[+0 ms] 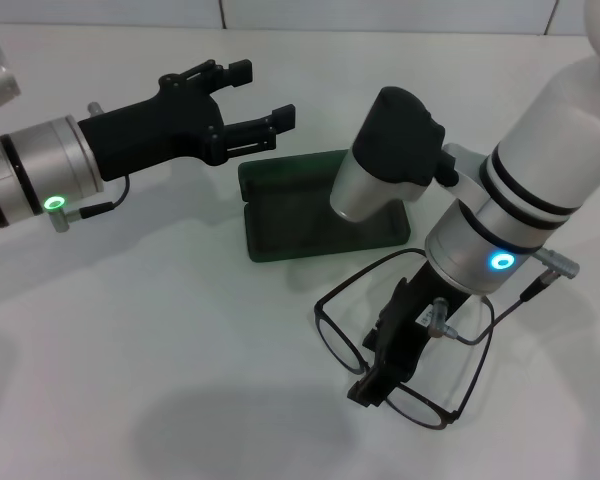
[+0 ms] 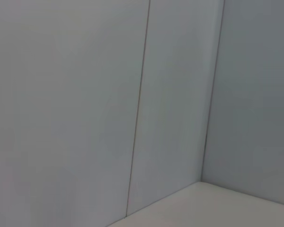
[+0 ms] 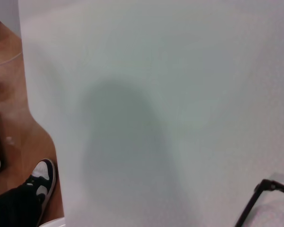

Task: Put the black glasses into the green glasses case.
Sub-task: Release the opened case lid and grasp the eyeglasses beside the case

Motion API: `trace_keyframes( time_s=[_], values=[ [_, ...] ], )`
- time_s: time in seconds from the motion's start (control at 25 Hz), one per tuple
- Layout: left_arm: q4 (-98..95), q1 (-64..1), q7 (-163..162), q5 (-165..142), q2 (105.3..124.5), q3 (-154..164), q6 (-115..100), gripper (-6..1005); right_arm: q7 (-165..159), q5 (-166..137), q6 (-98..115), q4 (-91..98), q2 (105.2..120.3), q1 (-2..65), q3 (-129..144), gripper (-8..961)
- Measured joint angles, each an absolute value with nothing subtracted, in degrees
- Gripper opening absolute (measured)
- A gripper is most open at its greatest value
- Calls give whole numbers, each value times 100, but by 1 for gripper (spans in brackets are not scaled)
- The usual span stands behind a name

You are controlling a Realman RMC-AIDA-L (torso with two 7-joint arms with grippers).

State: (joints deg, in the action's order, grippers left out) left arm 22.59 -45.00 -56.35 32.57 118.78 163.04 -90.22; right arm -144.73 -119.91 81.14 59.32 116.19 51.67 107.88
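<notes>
Black glasses [image 1: 405,340] under my right gripper [image 1: 388,368] — fingers' grip unclear; lift level toward green glasses case [image 1: 310,205] at 11 o'clock — left gripper [image 1: 252,100] hovers spread

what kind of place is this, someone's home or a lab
Most likely a lab or test room, not a home. The black glasses and green glasses case lie on a bare white table with plain white wall panels behind. The right wrist view shows a wooden floor and a bystander's sneaker.
</notes>
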Motion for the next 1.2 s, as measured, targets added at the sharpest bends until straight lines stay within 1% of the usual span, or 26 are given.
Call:
trace_keyframes(
  time_s=[0.16, 0.4, 0.6, 1.04, 1.2],
  values=[
    [2259, -4500, -5593, 3253, 11887, 16304, -9014, 888, -14484, -11988, 8074, 5923, 11620, 5129, 10815, 682],
    [2259, -4504, -5560, 3251, 11904, 16303, -8947, 888, -14487, -11984, 8026, 5914, 11619, 5078, 10821, 491],
    [2245, -4516, -5525, 3251, 11913, 16304, -8938, 888, -14487, -11980, 8034, 5877, 11619, 5062, 10833, 406],
    [2239, -4518, -5499, 3251, 11925, 16303, -8938, 888, -14463, -11961, 7999, 5862, 11619, 5032, 10901, 343],
    [2232, -4511, -5444, 3251, 11928, 16303, -8938, 888, -14357, -11961, 7945, 5893, 11619, 4996, 10880, 307]
  ],
)
